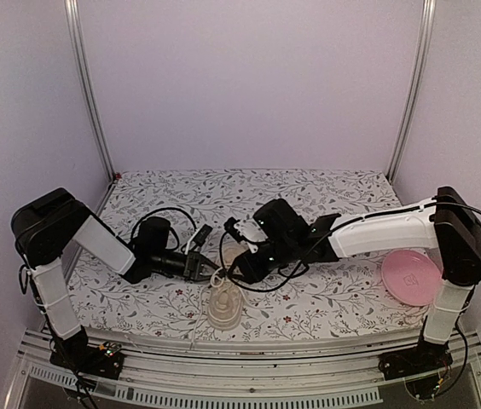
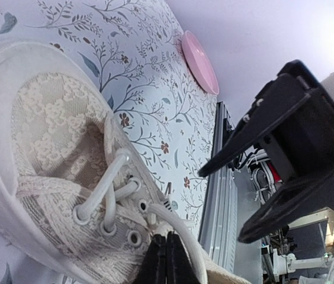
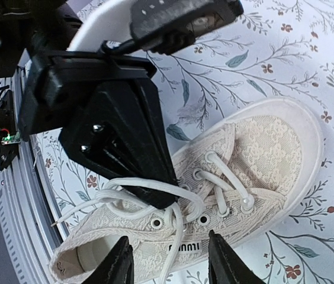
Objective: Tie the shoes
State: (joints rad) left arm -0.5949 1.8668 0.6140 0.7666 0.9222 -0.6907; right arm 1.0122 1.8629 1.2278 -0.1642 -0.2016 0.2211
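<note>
Floral-print tablecloth [image 1: 326, 192] under plain lilac walls, with a round pink plate [image 1: 411, 277] parked off to the right, well apart from the work. Near the front edge, about centre: cream lace-textured sneaker [image 1: 223, 305], heel opening toward the near rail, toe pointing away, set within reach of both arms. Left gripper [image 2: 166, 261] clenched, fingertips pinched together on a strand of white lace [image 3: 132, 190] just above the top eyelets, lifting it clear of the tongue, probably to hold a loop up for tying. Right gripper [image 3: 170, 263] released, fingers spread either side of the shoe's side panel, hovering just beside the left one, apparently positioned to take the other strand. No knot formed yet; remaining lace slack, trailing off either side of the shoe.
</note>
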